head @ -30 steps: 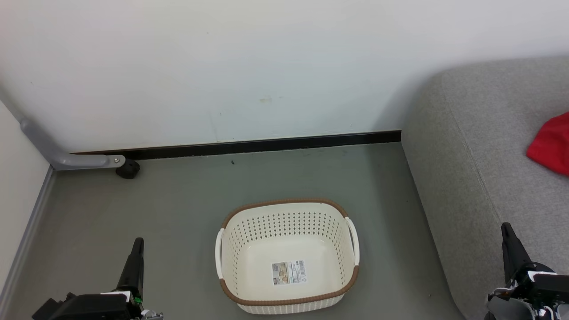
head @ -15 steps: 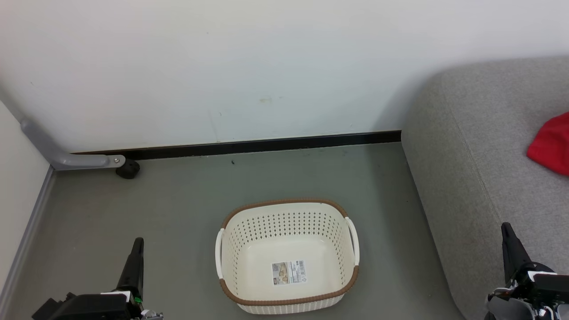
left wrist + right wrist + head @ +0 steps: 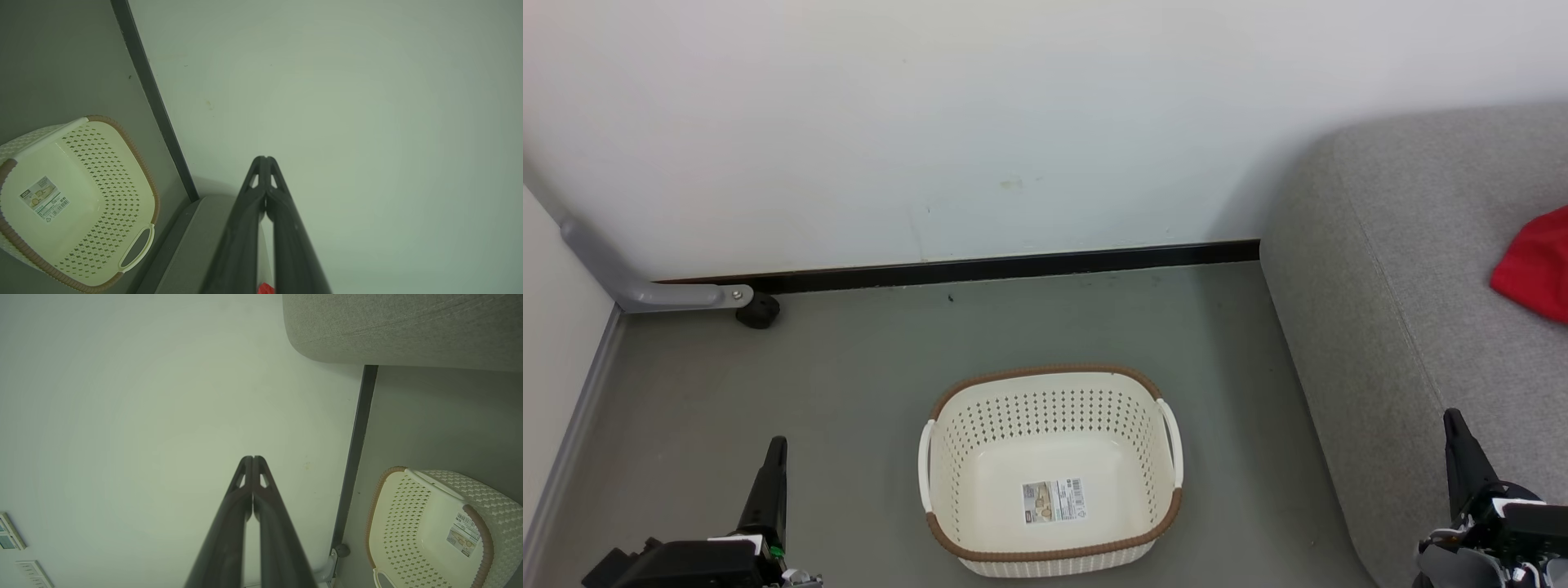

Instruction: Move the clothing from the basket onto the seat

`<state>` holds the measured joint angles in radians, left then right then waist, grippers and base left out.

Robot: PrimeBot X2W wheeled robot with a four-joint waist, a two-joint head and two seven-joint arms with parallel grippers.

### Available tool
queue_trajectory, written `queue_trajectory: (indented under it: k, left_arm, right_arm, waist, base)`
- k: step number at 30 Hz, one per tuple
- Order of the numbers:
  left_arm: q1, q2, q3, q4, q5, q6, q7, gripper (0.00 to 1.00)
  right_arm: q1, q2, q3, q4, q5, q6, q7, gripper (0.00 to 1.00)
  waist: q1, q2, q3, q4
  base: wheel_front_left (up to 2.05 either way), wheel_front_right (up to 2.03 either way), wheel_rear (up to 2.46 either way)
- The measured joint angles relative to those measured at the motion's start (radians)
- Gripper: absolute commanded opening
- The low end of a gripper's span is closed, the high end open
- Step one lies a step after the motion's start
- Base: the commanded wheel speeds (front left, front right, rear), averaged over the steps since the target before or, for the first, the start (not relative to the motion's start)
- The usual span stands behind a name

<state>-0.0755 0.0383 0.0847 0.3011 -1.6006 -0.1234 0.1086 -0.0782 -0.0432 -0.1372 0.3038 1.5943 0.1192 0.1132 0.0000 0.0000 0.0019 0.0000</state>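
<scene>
Left tool [image 3: 776,449] and right tool [image 3: 1453,421] fully closed, empty; clothing [image 3: 1539,263] on seat [image 3: 1413,245], partly beyond frame edge.

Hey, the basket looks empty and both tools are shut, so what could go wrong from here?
1. The clothing lies on the seat but runs off the head view's right edge, so part of it might hang over unseen.
2. The right tool sits close to the seat's front, so a swing could snag the fabric.
3. The basket stands on the floor between both tools; the left tool could knock it when moving inward.
</scene>
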Motion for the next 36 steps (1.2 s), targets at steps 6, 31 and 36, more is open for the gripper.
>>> queue_trajectory:
  k: [6,31,36]
  left_arm:
    - [0.0,0.0,0.0,0.0,0.0,0.0,0.0,0.0]
    - [0.0,0.0,0.0,0.0,0.0,0.0,0.0,0.0]
    - [0.0,0.0,0.0,0.0,0.0,0.0,0.0,0.0]
  right_arm:
    - [0.0,0.0,0.0,0.0,0.0,0.0,0.0,0.0]
    - [0.0,0.0,0.0,0.0,0.0,0.0,0.0,0.0]
    - [0.0,0.0,0.0,0.0,0.0,0.0,0.0,0.0]
  waist:
    - [0.0,0.0,0.0,0.0]
    - [0.0,0.0,0.0,0.0]
    - [0.0,0.0,0.0,0.0]
  base:
    - [0.0,0.0,0.0]
    - [0.0,0.0,0.0]
    - [0.0,0.0,0.0]
